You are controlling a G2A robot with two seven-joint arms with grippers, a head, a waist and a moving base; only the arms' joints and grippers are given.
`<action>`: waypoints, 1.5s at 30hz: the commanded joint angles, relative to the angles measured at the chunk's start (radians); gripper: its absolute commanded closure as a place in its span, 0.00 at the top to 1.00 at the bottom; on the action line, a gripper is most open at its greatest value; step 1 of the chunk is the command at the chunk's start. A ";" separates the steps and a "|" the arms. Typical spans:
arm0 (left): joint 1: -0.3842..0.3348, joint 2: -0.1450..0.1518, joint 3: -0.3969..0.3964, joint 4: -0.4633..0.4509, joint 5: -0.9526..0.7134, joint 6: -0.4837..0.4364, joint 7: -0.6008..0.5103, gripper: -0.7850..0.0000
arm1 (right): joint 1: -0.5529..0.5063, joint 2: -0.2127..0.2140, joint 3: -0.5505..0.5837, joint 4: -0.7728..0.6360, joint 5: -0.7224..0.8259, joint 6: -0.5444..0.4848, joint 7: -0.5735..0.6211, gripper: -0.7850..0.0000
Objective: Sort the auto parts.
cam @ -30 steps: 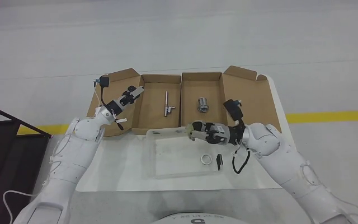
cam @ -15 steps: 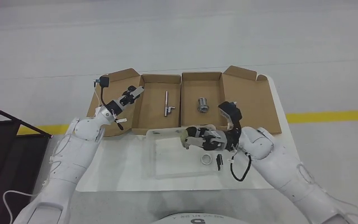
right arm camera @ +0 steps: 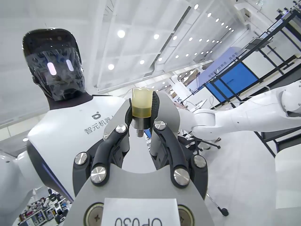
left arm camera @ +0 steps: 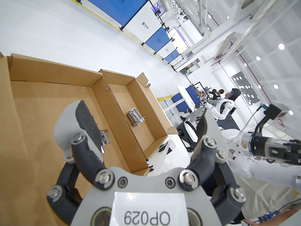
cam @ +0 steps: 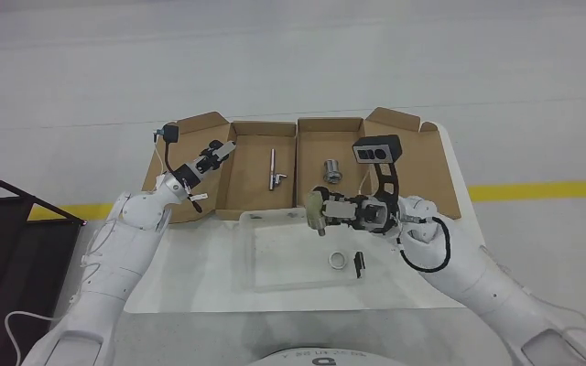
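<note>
Pale yellow rubber cylinder w/ a threaded metal stud (right arm camera: 140,104) is clamped in the right gripper (right arm camera: 141,112). The fingers are closed on the rubber body and the stud end points back twd the wrist. In the top view this part (cam: 316,214) hangs above the far edge of the clear plastic tray (cam: 275,270), abt mid-edge, w/ the right gripper (cam: 320,212) coming in from the tray's right side. Inside the tray, nr its right end, lie a small metal ring (cam: 338,261) & just beside it a small black part (cam: 358,263). Just beyond the tray's far edge stand two open brown cardboard boxes side by side. The left box (cam: 252,188) holds a long thin metal rod w/ a side lug (cam: 273,170); the right box (cam: 352,151) holds a short stubby metal cylinder (cam: 331,170). The left gripper (cam: 220,152) is beyond the tray's far-left corner, at the left box's outer wall, fingers spread apart w/ nothing betw them. The tray lies on a white table (cam: 206,274)
</note>
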State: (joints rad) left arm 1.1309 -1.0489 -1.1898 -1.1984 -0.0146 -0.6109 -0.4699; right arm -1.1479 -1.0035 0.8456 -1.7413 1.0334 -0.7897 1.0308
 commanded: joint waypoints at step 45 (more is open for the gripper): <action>0.000 0.000 0.000 0.000 0.000 0.000 0.000 1.00 | -0.219 -0.049 0.446 0.231 -1.019 0.301 -0.588 0.00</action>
State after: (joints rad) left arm 1.1309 -1.0490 -1.1898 -1.1984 -0.0146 -0.6109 -0.4699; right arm -1.3720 -1.0508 1.3035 -1.5092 0.0384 -0.5285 0.4363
